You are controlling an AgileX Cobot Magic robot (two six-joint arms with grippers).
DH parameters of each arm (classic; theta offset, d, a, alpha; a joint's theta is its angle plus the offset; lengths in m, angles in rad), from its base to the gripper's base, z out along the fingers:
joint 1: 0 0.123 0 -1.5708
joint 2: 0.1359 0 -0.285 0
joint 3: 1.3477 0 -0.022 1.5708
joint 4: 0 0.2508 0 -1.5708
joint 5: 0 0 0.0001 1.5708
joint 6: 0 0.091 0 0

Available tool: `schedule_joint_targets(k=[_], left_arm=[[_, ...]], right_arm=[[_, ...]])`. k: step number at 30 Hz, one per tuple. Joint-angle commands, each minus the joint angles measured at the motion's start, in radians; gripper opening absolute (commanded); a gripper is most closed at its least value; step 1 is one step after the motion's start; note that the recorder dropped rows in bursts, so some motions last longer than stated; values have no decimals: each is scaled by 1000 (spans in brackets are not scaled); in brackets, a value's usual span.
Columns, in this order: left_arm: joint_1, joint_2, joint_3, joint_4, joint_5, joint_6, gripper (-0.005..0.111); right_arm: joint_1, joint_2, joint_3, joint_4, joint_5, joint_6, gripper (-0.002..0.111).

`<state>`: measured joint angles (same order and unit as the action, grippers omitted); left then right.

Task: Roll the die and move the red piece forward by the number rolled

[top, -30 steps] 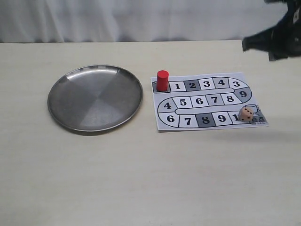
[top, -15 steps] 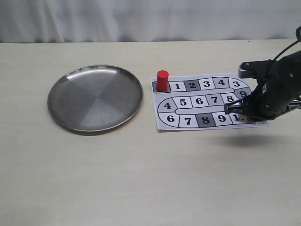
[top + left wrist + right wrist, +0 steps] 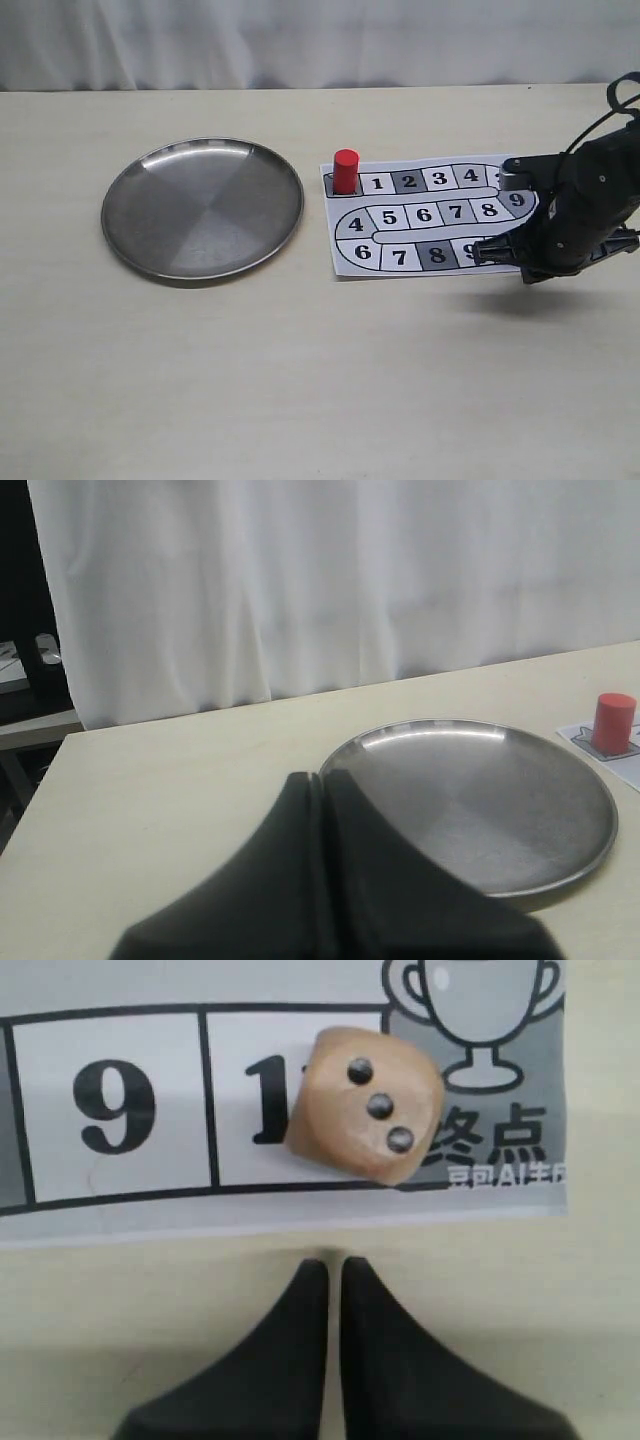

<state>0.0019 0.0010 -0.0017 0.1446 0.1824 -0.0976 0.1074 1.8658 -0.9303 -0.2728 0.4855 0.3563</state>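
The beige die [image 3: 365,1103] lies on the board's last numbered square beside the trophy square, with three pips up. My right gripper [image 3: 333,1262] is shut and holds nothing; its tips hover over the bare table just off the board's near edge, short of the die. In the exterior view the right arm [image 3: 575,215] covers the die. The red piece [image 3: 345,170] stands upright on the start square at the board's top left, and also shows as the red piece [image 3: 613,720] in the left wrist view. My left gripper [image 3: 322,776] is shut and empty, held high above the table.
A round steel plate [image 3: 125,225] sits left of the paper game board [image 3: 425,215]; the plate's rim [image 3: 600,845] also shows in the left wrist view. A white curtain backs the table. The left arm is out of the exterior view.
The right arm came in from the upper right and dropped over the board's right end, now hiding the die in the exterior view. The red piece and the plate stayed put.
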Motion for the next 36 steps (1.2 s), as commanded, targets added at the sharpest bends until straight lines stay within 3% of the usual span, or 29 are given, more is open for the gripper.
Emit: schedule_joint_targets(k=[1,6,11,16,27,30,36], left_arm=[[-2,-1,2,0,-9,-1,0],[-2,-1,2,0,-9,-1,0],[-2,-1,2,0,-9,-1,0],[-2,-1,2,0,-9,-1,0],[-2,-1,2,0,-9,-1,0],[-2,-1,2,0,-9,-1,0],[-2,-1,2,0,-9,-1,0]], right_arm=[[-6,1,3,3,-9,-5,4],[27,-100,1,32,-41,-5,4],[143,-243,-20,25,-141,-12,4],[250,-245,-151,-8,-112,-12,6],[291,15,-456,33,-58,2,68],[291,104,-519,56,-58,2,74],[291,243,-607,56,-58,-2,74]])
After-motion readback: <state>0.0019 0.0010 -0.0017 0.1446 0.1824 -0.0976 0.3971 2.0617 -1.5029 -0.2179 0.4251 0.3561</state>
